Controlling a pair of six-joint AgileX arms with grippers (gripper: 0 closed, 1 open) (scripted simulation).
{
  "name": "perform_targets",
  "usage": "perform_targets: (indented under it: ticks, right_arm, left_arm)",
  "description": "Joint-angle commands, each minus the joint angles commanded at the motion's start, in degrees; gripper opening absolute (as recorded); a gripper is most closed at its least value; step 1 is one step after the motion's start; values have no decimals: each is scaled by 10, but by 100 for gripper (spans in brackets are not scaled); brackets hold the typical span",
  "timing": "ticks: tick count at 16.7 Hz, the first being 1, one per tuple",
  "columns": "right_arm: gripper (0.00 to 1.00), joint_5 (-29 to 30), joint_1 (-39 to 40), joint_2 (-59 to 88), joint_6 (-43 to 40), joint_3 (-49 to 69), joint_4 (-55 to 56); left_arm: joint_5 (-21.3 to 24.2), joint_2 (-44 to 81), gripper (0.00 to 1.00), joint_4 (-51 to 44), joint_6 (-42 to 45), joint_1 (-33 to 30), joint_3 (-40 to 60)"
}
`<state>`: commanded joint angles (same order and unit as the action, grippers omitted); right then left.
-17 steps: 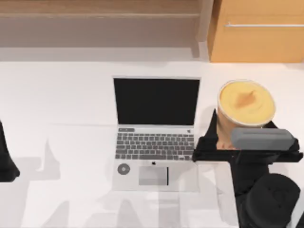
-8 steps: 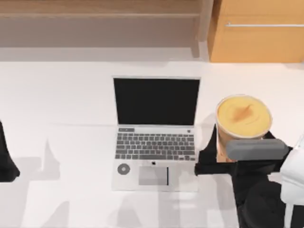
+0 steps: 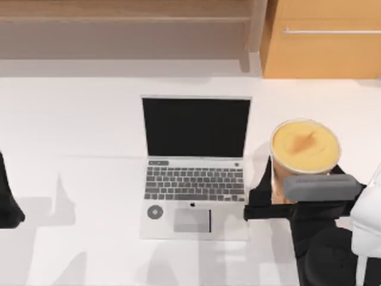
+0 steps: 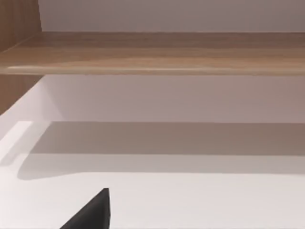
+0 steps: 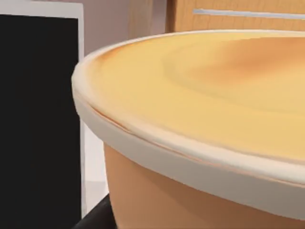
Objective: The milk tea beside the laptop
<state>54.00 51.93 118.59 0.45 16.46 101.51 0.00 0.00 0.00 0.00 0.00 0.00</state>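
The milk tea (image 3: 305, 146), a round cup with a pale rim and a yellow-orange top, stands just right of the laptop (image 3: 195, 167), level with its screen and keyboard. My right gripper (image 3: 303, 179) reaches in from the front right, its black fingers (image 3: 264, 179) on either side of the cup's lower body, shut on it. In the right wrist view the milk tea (image 5: 214, 119) is very close, with the laptop's black screen (image 5: 38, 119) beside it. My left arm (image 3: 7, 199) stays parked at the table's left edge.
A wooden shelf (image 3: 125, 27) runs along the back of the white table (image 3: 83, 125), and an orange-brown cabinet (image 3: 324, 42) with a silver handle stands at the back right. The shelf (image 4: 157, 52) also appears in the left wrist view.
The milk tea and my right gripper came toward the front and slightly left together, ending closer to the laptop. They have held still over the last half second.
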Motion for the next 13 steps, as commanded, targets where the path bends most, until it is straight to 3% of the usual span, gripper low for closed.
perform_targets:
  ticks: [7,13]
  right_arm:
    - [98,0,0,0,0,0,0]
    - [100,0,0,0,0,0,0]
  left_arm:
    - [0,0,100,0,0,0,0]
    - [0,0,100,0,0,0,0]
